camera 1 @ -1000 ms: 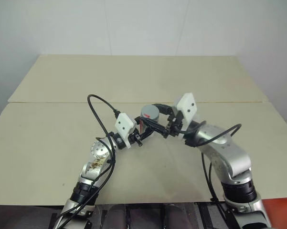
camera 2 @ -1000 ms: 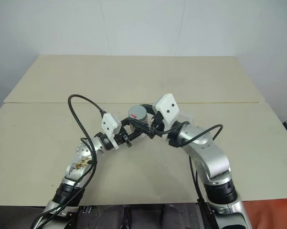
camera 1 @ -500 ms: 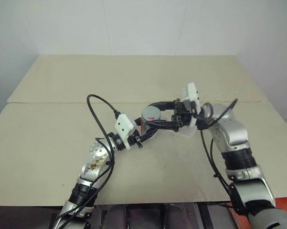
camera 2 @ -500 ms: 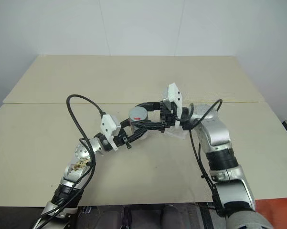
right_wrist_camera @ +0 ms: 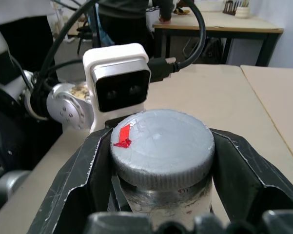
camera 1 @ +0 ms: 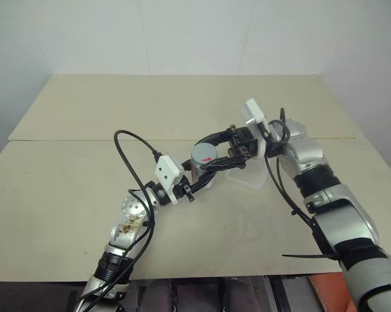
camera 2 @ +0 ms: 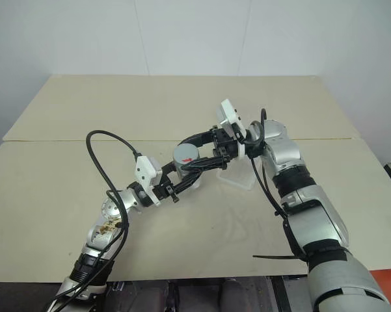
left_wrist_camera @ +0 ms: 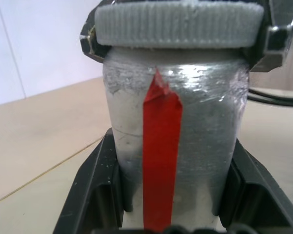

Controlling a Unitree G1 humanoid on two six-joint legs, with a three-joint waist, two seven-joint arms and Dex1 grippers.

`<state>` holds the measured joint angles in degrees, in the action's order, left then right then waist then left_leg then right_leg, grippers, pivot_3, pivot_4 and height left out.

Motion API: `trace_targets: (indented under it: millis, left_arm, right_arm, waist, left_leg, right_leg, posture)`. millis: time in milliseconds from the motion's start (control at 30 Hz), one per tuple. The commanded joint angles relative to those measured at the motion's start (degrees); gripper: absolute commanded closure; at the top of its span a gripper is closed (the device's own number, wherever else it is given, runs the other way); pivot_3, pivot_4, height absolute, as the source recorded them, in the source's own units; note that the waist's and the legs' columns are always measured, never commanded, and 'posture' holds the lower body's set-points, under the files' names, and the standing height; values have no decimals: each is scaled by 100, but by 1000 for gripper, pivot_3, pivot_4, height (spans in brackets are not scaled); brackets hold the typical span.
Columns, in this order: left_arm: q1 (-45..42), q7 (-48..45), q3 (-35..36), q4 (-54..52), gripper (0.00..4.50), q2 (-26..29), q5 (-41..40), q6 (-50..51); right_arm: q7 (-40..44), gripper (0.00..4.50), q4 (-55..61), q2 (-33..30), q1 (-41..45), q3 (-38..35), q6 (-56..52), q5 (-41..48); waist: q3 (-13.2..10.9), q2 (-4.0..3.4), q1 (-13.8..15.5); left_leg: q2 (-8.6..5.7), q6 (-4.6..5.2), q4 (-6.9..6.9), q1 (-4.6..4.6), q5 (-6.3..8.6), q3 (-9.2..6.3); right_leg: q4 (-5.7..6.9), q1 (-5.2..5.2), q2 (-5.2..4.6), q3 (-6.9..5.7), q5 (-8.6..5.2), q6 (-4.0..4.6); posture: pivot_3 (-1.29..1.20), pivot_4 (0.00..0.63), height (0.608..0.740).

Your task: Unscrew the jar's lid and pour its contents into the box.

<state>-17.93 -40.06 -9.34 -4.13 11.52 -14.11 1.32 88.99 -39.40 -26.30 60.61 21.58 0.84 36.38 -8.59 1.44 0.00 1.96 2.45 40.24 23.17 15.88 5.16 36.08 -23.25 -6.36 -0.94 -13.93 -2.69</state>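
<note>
At frame centre, the left gripper (camera 1: 196,177) is clamping the jar (left_wrist_camera: 173,161) while the right gripper (camera 1: 215,158) is pinching its lid (right_wrist_camera: 161,146); the box (camera 1: 246,177), seemingly clear plastic, is sitting just right.

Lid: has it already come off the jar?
No. In the left wrist view the ribbed grey lid sits on top of the jar, closing its mouth.

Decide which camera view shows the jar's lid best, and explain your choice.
The right wrist view: the lid faces the camera, its grey top, short red mark and ribbed rim clear between the right gripper's fingers. The left wrist view gives just its ribbed edge atop the jar. In the head views it is a small grey disc.
</note>
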Motion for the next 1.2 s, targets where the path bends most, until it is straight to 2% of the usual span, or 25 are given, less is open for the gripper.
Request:
trace_targets:
  millis: [33,200,400,567,600,667,800,900,1033,1200]
  left_arm:
    - [-99,-9,-137,-172,2514,-63,39,-87]
    - [-71,-1,-140,-158,2514,-66,49,-96]
    - [-73,6,-123,-71,2514,-47,50,-120]
    - [-96,8,-111,9,2514,-56,51,-143]
    - [-96,5,-112,24,2514,-60,53,-154]
    - [-117,19,-109,70,2514,-81,71,-184]
    - [-200,232,-58,188,2514,-163,213,-270]
    - [-240,323,-19,266,2514,-196,280,-320]
    - [-266,343,-35,363,2514,-207,331,-381]
    - [-377,494,-15,461,2514,-295,399,-423]
  right_arm:
    - [351,1652,-183,134,200,231,397,189]
    - [351,94,-229,100,212,50,304,441]
    - [300,38,379,-194,-138,-778,619,229]
    - [-190,38,1984,-638,-1087,-1436,265,179]
    - [-440,38,2276,-678,-1271,-1547,214,105]
    - [-1452,38,2924,-694,-1632,-1747,21,-298]
    - [-4637,38,4904,-126,-2423,-2170,-1369,-890]
    - [-6284,38,6441,510,-3073,-2148,-2305,-1162]
    - [-7297,38,7864,877,-3629,-1701,-3258,-1563]
    - [-8167,38,8425,1088,-3924,-885,-3891,-2420]
  waist:
    - [0,0,1]
    - [0,0,6]
    - [-1,0,36]
    - [0,0,77]
    - [0,0,72]
    - [-1,0,54]
    - [0,0,45]
    - [0,0,64]
    - [1,-1,71]
    - [1,-1,71]
  left_leg:
    - [0,-1,0,0,-1,1]
    - [0,-22,-1,1,-12,0]
    - [5,-21,-1,5,-12,-2]
    - [4,-15,-1,9,-7,-1]
    - [5,-14,-1,9,-7,1]
    - [4,-15,-2,8,-7,2]
    - [5,-22,-9,4,-11,6]
    - [6,-47,-24,11,-26,5]
    - [-4,-46,-23,46,-31,14]
    - [-10,-30,-2,60,-25,11]
  right_leg:
    - [0,0,-2,0,0,0]
    - [1,-1,-4,-1,0,0]
    - [1,-3,-9,-6,0,0]
    - [-3,-3,-16,-9,1,-1]
    - [-4,-3,-17,-8,1,-1]
    - [-3,-3,-18,-6,1,-1]
    - [2,-18,-18,3,1,0]
    - [7,-41,-17,6,1,2]
    - [15,-77,-17,17,2,2]
    - [6,-82,-10,11,4,2]
  posture:
    - [0,150,740]
    - [0,150,740]
    - [0,150,740]
    - [0,150,740]
    - [0,150,740]
    - [0,150,740]
    - [0,150,740]
    - [0,150,740]
    - [0,150,740]
    - [0,150,740]
